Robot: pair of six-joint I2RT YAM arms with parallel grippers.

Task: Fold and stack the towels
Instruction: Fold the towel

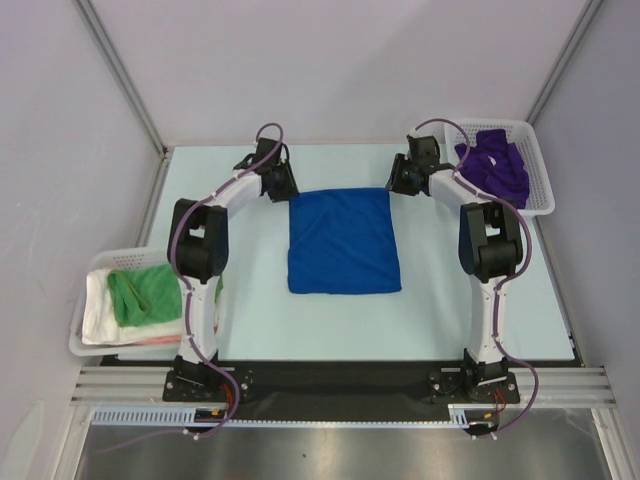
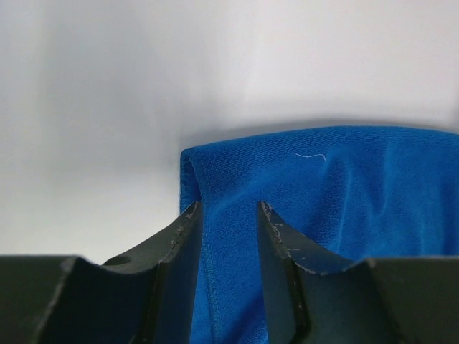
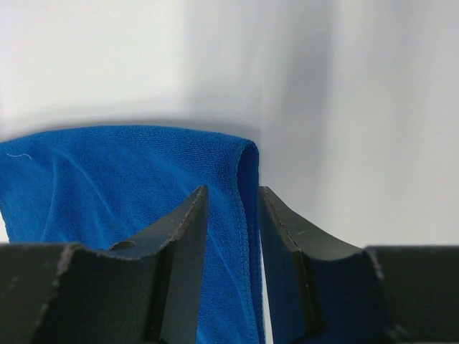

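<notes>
The folded royal blue cloth towel [image 1: 343,241] is lying mid-surface; both arms' jaws are straddling its far corners, parted, whether gripping I cannot tell.

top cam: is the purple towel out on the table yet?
No, the purple towel lies bunched inside the white basket at the table's far right, and only the blue towel lies on the table surface.

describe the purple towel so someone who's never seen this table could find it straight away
Look to the far right corner of the table, where a white mesh basket sits beside the right arm. The purple towel lies crumpled inside it. It is the only purple cloth, and unlike the blue towel it is not spread flat.
</notes>
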